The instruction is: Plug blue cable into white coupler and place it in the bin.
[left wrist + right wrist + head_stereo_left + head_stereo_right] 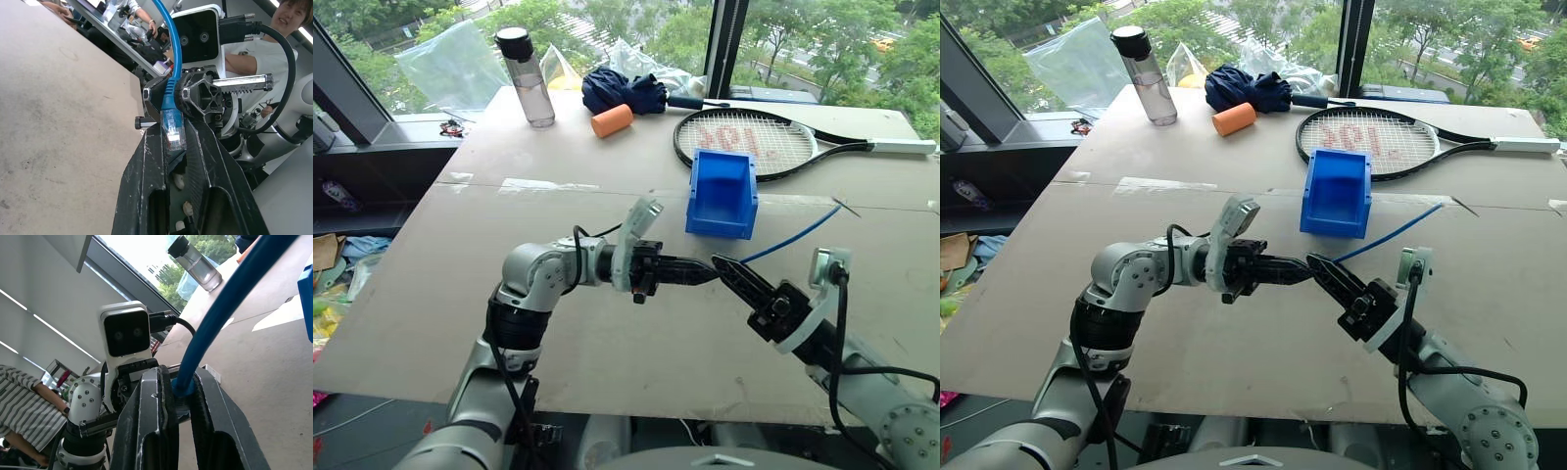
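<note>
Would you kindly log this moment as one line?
left tool: shut on plug end of blue cable | right tool: shut on thin bright blue cable | tips meeting above table | small blue plastic bin: empty

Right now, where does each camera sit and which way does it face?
Head eyes: forward and down over the table; both arms show, left gripper facing right gripper.
Left wrist: along its fingers toward the right gripper clamping the blue cable.
Right wrist: along its fingers toward the left wrist's camera.
All share the blue cable.
</note>
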You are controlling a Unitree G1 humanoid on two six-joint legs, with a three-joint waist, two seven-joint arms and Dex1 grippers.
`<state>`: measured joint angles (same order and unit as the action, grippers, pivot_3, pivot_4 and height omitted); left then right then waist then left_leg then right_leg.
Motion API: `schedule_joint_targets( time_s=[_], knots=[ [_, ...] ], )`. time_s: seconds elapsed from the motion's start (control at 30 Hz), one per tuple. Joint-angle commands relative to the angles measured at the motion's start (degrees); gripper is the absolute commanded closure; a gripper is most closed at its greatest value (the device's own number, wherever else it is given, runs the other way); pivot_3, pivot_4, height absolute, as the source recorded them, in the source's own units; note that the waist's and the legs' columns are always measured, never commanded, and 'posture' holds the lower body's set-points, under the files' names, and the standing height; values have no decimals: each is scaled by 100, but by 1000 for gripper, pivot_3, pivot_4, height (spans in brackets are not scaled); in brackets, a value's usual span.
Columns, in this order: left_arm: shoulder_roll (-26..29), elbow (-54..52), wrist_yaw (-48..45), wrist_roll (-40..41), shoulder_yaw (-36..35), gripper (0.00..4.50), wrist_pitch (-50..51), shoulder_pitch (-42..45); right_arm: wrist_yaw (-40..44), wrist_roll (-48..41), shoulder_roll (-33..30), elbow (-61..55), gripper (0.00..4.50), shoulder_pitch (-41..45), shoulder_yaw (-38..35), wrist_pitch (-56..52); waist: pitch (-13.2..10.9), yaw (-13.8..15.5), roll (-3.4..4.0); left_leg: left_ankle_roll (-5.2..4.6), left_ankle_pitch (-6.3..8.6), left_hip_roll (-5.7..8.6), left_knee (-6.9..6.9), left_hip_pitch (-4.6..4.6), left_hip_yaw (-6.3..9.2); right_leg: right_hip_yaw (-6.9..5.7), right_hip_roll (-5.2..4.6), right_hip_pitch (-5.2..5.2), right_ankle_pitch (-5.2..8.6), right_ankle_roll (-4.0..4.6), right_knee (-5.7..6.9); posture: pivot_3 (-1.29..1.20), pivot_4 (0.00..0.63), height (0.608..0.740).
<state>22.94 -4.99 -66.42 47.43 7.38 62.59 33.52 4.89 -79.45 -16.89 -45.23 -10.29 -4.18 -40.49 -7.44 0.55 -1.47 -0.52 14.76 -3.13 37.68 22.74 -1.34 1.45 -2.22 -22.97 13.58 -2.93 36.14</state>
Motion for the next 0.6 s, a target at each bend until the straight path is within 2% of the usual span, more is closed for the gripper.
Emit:
schedule_joint_targets(
  time_s=[0.03,0.07,0.1,0.13,0.17,0.33,0.37,0.47,0.6],
  knots=[
    [-32,-255,-20,158,7,4500,-64,3,-112,-150,-89,-180,4405,56,183,117,0,6,0,0,0,0,0,0,0,0,0,0,0,0,0,0,150,740],
    [-11,-273,-25,56,57,4500,-193,-22,-134,-169,-107,-189,4405,57,205,155,0,6,0,0,0,0,0,0,0,0,0,0,0,0,0,0,150,740],
    [9,-264,-8,4,30,3745,-289,-30,-169,-195,-114,-207,4500,56,227,204,0,4,0,0,0,0,0,0,-1,1,0,0,0,0,-1,0,150,740],
    [35,-274,7,-9,-2,3530,-339,-41,-193,-227,-133,-228,4500,44,236,248,0,3,0,0,0,0,0,0,-1,2,0,0,0,0,-1,0,150,740],
    [103,-320,43,-50,-53,3120,-416,-77,-215,-260,-155,-254,4500,25,234,295,0,3,0,0,0,0,0,0,0,1,0,0,0,0,0,0,150,740],
    [429,-609,503,-663,-278,818,-1280,-486,-264,-285,-265,-341,4500,-117,190,501,-1,-1,1,0,0,-1,-1,0,1,2,1,0,1,3,-1,0,150,740],
    [543,-675,671,-919,-395,189,-1638,-652,-254,-287,-290,-341,4500,-162,155,550,-1,-2,1,0,0,-1,-2,-1,1,2,0,0,2,3,-2,0,150,740],
    [707,-622,1182,-1557,-730,81,-2588,-978,-198,-288,-377,-282,4500,-201,92,658,-1,-2,2,0,0,-3,-5,-4,2,4,0,-1,2,4,0,0,150,740],
    [1106,-8,1670,-2462,-1085,81,-3704,-1202,-62,-277,-478,-78,4500,-64,43,726,-1,15,2,0,0,-3,-5,-5,-5,3,0,-1,2,5,-1,0,150,740]
  ],
)
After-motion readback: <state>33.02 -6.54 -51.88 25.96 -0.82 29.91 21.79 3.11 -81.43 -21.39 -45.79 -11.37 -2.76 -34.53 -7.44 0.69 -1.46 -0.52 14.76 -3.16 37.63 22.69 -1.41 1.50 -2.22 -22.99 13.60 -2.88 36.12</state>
